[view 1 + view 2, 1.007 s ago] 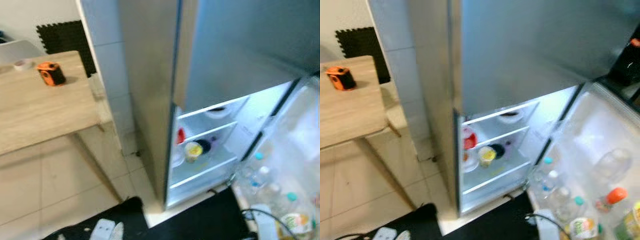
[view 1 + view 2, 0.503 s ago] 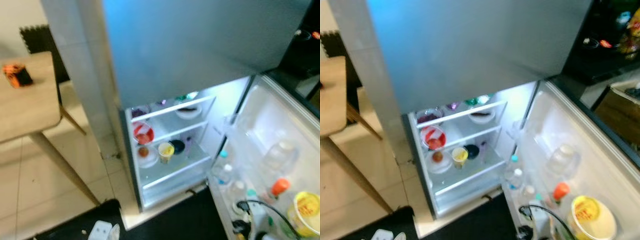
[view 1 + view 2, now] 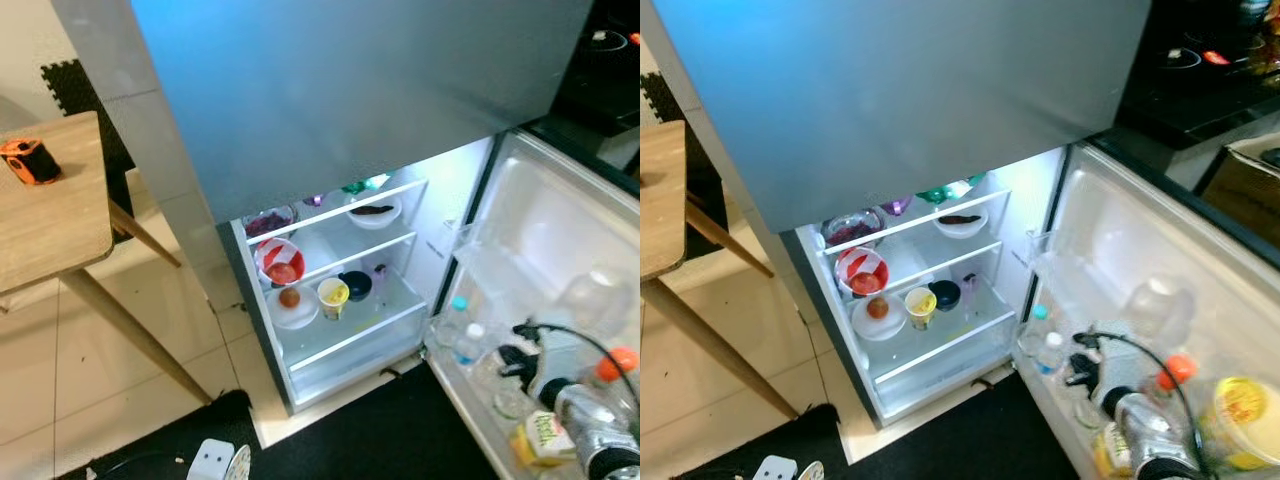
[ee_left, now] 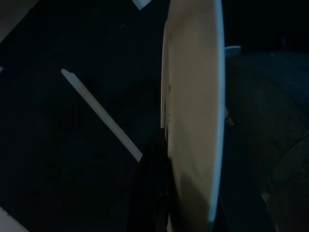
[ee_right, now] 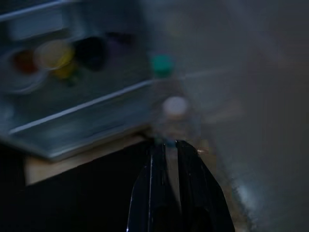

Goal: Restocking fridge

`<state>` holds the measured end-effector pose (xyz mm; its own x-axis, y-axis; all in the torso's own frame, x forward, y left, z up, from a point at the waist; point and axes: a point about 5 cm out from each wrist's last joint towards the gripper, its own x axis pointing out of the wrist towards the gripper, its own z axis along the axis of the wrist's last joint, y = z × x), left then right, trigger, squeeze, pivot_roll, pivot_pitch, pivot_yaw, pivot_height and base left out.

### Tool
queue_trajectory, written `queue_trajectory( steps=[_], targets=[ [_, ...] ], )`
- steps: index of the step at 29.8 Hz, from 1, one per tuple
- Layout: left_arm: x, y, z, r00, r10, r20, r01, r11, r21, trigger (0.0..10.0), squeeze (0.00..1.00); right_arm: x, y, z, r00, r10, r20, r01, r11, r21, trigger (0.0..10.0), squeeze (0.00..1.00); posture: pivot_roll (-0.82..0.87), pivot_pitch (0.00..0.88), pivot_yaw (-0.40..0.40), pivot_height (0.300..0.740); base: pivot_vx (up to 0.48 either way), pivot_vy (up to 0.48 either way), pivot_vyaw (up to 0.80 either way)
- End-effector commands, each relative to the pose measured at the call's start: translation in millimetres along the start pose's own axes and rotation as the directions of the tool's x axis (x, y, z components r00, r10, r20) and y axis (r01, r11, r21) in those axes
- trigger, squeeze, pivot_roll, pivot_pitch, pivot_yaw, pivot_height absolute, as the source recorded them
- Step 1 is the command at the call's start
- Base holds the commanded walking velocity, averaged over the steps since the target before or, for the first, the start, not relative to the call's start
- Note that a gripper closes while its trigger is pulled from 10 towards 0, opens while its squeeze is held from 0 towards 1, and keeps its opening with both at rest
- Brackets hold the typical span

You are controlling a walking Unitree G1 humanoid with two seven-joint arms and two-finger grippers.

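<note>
The fridge (image 3: 350,100) stands in front of me with its lower compartment open and lit. On its shelves are a red bowl (image 3: 280,265), a yellow cup (image 3: 332,295), a dark bowl (image 3: 356,285) and a white bowl (image 3: 372,210). The open door (image 3: 560,220) swings out to the right, and its rack holds bottles with a teal cap (image 3: 458,303) and a white cap (image 3: 474,332). My right gripper (image 3: 515,352) is slightly open and empty, close to those bottles. My left gripper (image 4: 190,159) hangs low, shut on a white plate (image 4: 193,96) seen edge-on.
A wooden table (image 3: 50,220) with an orange object (image 3: 28,160) stands at the left. A black mat (image 3: 400,440) lies before the fridge. The door rack also carries an orange-capped bottle (image 3: 620,362), a clear jug (image 3: 590,295) and a yellow-lidded tub (image 3: 1240,405). A dark counter (image 3: 1200,70) is at the far right.
The camera has swung right, bringing the fridge's inside and door rack into full view. My right arm has risen forward to the bottles in the door.
</note>
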<state>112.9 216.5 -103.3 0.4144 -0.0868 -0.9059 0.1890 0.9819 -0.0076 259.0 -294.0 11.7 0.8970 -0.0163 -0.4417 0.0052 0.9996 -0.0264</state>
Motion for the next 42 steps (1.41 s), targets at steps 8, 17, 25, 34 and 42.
queue_trajectory(
  steps=[8,17,25,34,42],
  targets=[
    [6.2,-9.8,30.5,0.994,-0.045,0.1,0.04,0.998,0.049,10.0,0.0,2.3,2.8,8.9,0.996,0.074,0.056,-0.079,0.993,0.087,10.0,0.0,-0.03,0.023,-0.014,0.74,0.0,0.0,0.0],
    [7.1,-9.5,83.1,0.959,-0.055,0.277,0.02,0.992,0.125,10.0,0.0,0.6,67.4,-26.7,0.894,0.446,-0.036,-0.439,0.89,0.125,10.0,0.0,-0.03,0.029,-0.006,0.74,0.0,0.0,0.0],
    [2.0,-6.1,123.1,0.905,-0.033,0.424,-0.037,0.987,0.157,10.0,0.0,-5.8,98.6,-38.6,0.758,0.648,-0.076,-0.634,0.759,0.149,10.0,0.0,-0.03,0.029,-0.005,0.74,0.0,0.0,0.0],
    [-6.3,-22.8,166.0,0.768,-0.202,0.608,0.265,0.964,-0.015,10.0,0.0,-2.2,121.0,-18.6,0.654,0.748,0.113,-0.74,0.602,0.3,10.0,0.0,-0.03,0.035,-0.007,0.74,0.0,0.0,0.0],
    [-16.1,-22.3,184.2,0.579,-0.295,0.76,0.637,0.745,-0.196,10.0,0.0,-13.9,116.9,27.2,0.408,0.797,0.445,-0.902,0.278,0.329,10.0,1.0,-0.03,0.038,-0.004,0.74,0.0,0.0,0.0]
  ],
)
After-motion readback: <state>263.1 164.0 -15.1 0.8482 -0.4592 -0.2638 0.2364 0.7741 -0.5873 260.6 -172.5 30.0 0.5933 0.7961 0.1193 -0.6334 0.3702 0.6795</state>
